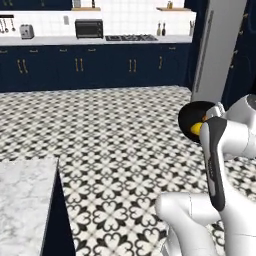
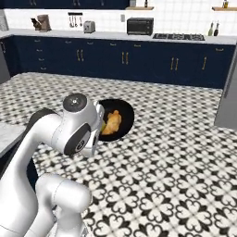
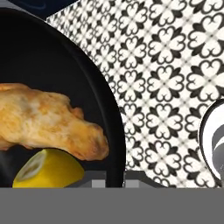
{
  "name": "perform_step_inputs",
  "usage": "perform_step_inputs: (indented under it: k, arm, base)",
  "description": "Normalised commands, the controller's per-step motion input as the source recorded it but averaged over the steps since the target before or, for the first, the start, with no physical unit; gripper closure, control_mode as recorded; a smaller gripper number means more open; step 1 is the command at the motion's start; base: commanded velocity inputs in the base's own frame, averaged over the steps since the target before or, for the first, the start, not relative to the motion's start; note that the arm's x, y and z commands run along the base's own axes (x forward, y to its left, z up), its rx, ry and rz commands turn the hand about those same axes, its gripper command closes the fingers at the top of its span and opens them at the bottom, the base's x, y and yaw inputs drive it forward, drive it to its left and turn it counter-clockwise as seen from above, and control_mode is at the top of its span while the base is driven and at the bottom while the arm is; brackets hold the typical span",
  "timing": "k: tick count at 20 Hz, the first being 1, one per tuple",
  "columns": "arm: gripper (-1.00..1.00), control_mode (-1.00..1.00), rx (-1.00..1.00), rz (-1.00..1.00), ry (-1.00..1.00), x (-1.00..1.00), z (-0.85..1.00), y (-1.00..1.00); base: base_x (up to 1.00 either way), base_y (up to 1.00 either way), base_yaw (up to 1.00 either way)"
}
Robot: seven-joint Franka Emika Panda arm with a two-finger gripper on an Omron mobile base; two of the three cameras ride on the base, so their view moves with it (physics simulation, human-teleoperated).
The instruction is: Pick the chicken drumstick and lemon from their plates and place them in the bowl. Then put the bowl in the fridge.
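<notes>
The gripper (image 3: 114, 179) is pinched tight on the rim of the black bowl (image 3: 52, 65), carrying it above the patterned floor with the chicken drumstick (image 3: 48, 122) and lemon (image 3: 50, 170) lying inside. The fridge (image 1: 217, 50) stands well ahead. I'd worry that an edge hold like this lets the bowl tilt and spill its load if the arm swings.

Both base views share the bowl (image 1: 192, 117); hand view looks close.

- Black-and-white flower-patterned tile floor (image 1: 115, 140) across the middle.
- White marble counter (image 1: 22, 200) at 8 o'clock.
- Navy cabinets with gold handles (image 2: 125, 58) at 12 o'clock.
- Black toaster oven (image 1: 89, 28), silver toaster (image 1: 26, 31), black gas hob (image 2: 178, 36) on the far counter.
</notes>
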Motion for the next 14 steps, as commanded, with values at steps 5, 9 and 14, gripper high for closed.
perform_step_inputs:
  k: [5, 9, 14]
  arm:
    - [1.0, 1.0, 0.0, 0.0, 0.0, 0.0, 0.0, 0.0]
    - [1.0, 1.0, 0.0, 0.0, 0.0, 0.0, 0.0, 0.0]
    - [1.0, 1.0, 0.0, 0.0, 0.0, 0.0, 0.0, 0.0]
  base:
    - [1.0, -0.07, 0.01]
    - [1.0, 0.0, -0.01]
    - [1.0, 0.0, -0.08]
